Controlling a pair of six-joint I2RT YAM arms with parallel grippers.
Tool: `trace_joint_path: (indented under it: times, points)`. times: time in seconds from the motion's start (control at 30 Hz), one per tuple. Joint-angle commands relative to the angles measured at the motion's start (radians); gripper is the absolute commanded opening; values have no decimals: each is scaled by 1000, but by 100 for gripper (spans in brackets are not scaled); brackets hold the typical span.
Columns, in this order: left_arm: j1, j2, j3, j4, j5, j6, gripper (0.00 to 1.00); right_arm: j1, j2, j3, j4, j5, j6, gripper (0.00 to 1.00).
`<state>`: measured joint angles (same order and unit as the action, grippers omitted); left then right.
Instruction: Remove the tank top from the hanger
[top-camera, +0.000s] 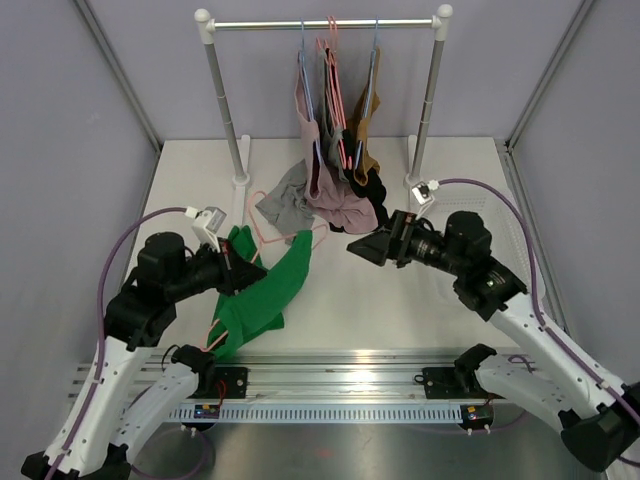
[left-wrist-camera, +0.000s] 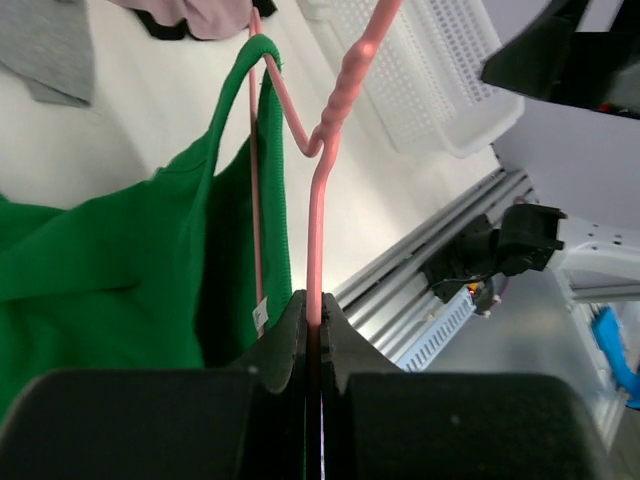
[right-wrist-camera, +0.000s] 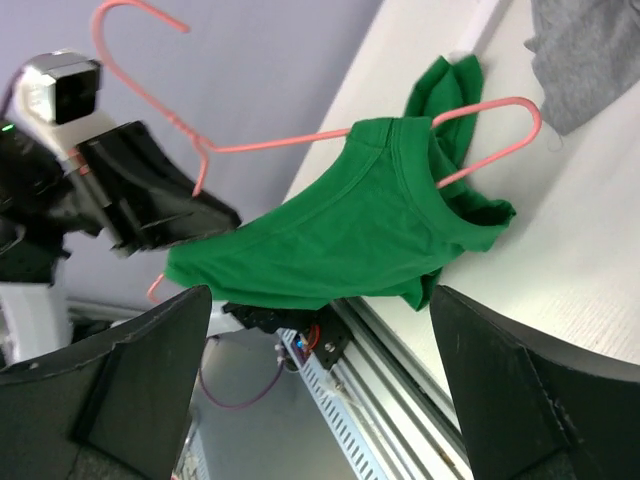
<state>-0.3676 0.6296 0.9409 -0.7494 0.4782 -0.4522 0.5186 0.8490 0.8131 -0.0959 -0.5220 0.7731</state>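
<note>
Left gripper (left-wrist-camera: 312, 312): jaws pressed together, pinching the wire of the pink hanger (left-wrist-camera: 318, 190) just below its twisted neck.
Tank top (top-camera: 262, 295): green, at 7 o'clock on the table (top-camera: 400, 300), part hung from the hanger and part resting on the surface. Its long axis runs 7 to 1 o'clock, hem nearest the arm bases, straps toward 1 o'clock.
Right gripper (top-camera: 357, 247): fingers spread wide, holding nothing, at 3 o'clock from the tank top and apart from it, aimed toward 9 o'clock.
Rack (top-camera: 325, 22): at 12 o'clock, hung with garments.
</note>
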Motion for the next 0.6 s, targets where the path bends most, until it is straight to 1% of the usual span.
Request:
trace_joint_path:
  times: [0.0, 0.03, 0.1, 0.17, 0.23, 0.33, 0.37, 0.43, 0.47, 0.53, 0.57]
  points:
    - [-8, -47, -69, 195, 141, -81, 0, 122, 94, 55, 9, 334, -55, 98]
    - [-11, -54, -86, 235, 154, -94, 0, 195, 160, 84, 15, 365, -66, 96]
    - [-14, -59, -117, 261, 160, -112, 0, 262, 228, 121, 16, 448, -86, 95]
    - [-17, -62, -125, 262, 154, -112, 0, 342, 312, 162, 33, 490, -101, 92]
    - [-19, -64, -131, 268, 154, -114, 0, 388, 376, 201, 47, 546, -115, 92]
    - [-21, -65, -129, 260, 154, -112, 0, 414, 447, 248, 41, 603, -135, 88]
    - [-21, -67, -128, 259, 154, -108, 0, 429, 462, 258, 32, 653, -149, 85]
    - [-21, -67, -128, 255, 158, -109, 0, 443, 502, 274, 16, 692, -158, 81]
    - [-21, -70, -128, 257, 164, -109, 0, 445, 512, 274, 18, 708, -159, 72]
    - [-21, -73, -131, 252, 168, -106, 0, 445, 532, 274, 19, 732, -155, 64]
    - [-21, -77, -131, 249, 166, -103, 0, 446, 535, 274, 22, 744, -158, 51]
